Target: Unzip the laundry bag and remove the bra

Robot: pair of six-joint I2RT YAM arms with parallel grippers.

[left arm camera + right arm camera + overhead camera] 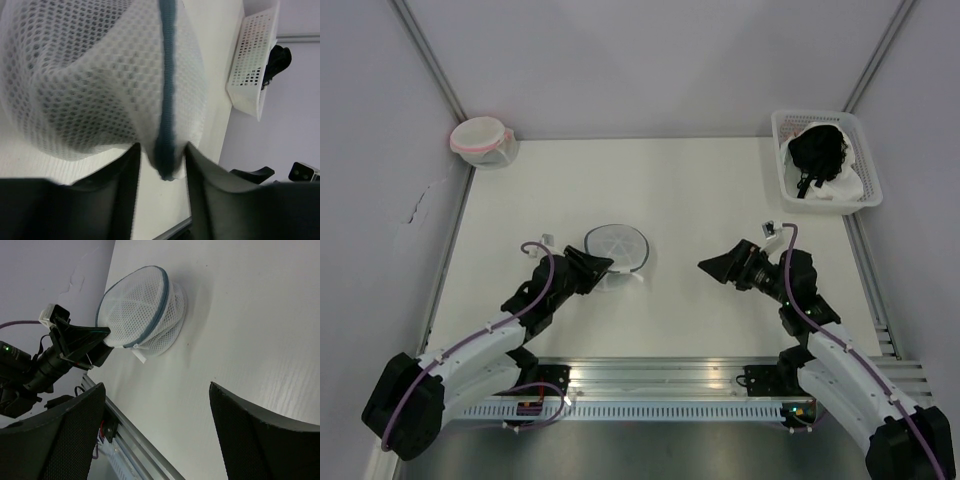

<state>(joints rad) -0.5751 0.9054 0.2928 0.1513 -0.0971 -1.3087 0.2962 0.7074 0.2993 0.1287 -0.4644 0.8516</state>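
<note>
Left pincer (161, 150) half-closed astride laundry bag (617, 245) rim, grip unconfirmed, probably anchoring it. Right pincer (156, 390) wide open, empty.

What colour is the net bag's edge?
Dark grey-blue rim on the laundry bag; clearest in the left wrist view.

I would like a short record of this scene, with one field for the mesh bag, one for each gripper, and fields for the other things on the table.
bag: round white mesh pouch with dark grey-blue rim, on the table left of centre; nothing dark visible inside
left gripper: jaws on both sides of the pouch's rim; firm grip not confirmed
right gripper: open, empty, apart from the pouch
basket: white slotted plastic basket, far right corner, holds a black fabric garment with thin straps
other pouch: round white pouch with pink rim, far left corner
</note>
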